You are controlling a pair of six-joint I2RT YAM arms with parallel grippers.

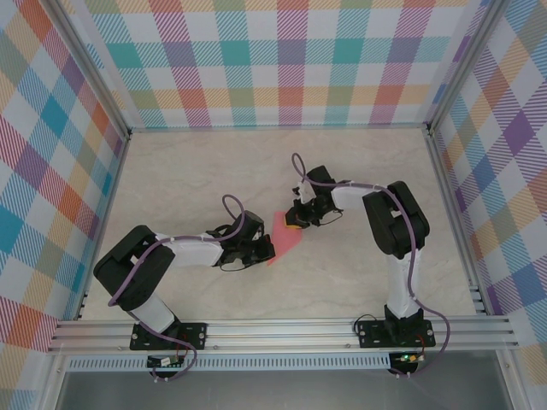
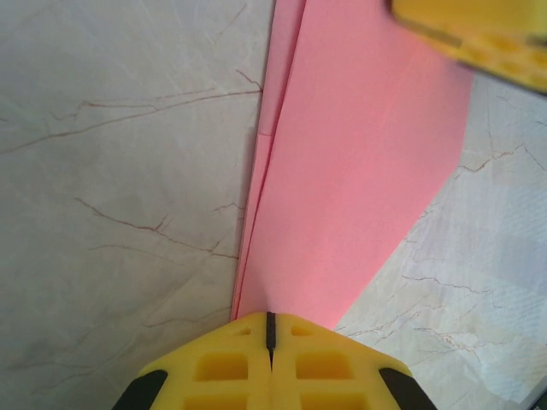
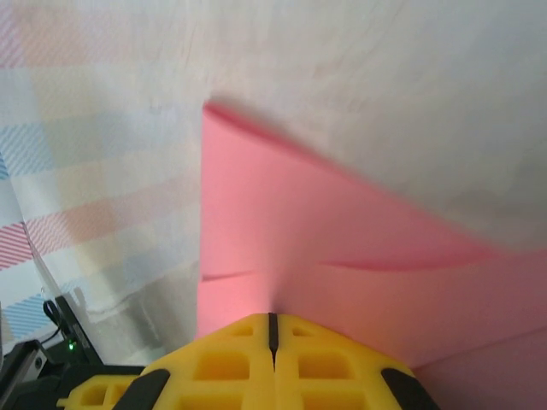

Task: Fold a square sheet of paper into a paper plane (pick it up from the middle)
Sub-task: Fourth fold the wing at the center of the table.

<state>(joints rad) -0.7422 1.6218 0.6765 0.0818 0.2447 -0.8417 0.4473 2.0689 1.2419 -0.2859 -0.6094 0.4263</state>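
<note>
Left hand (image 1: 261, 247): left of centre in the top view, pointing right. In its own wrist view the yellow fingers (image 2: 222, 369) sit at the bottom edge, pressed together, with the narrow tip of the paper (image 2: 359, 171) pressed down beneath them. Right hand (image 1: 297, 219): just above and right of centre in the top view, pointing down and left. In its wrist view the yellow fingers (image 3: 329, 369) are likewise pressed together at the bottom edge, sliding over the paper (image 3: 282, 231). The same hand shows blurred at the upper right corner of the left wrist view (image 2: 479, 34), over the paper's wide end. Paper (image 1: 283, 237): salmon-pink and folded, a small wedge at centre frame between the two hands, touching both. In the left wrist view it widens from bottom centre to upper right, with stacked layer edges running along its left side. In the right wrist view several layers overlap, with one corner at upper left. Whether it lies flat or is raised cannot be told. Bench (image 1: 197, 171): pale, marble-patterned with fine veins, under hands and paper. Walls (image 1: 273, 60): pastel checked panels on three sides. Rail (image 1: 282, 331): aluminium, along the lower edge, carrying both arm bases. Cable (image 1: 232, 202): purple, looped over the left arm.
</note>
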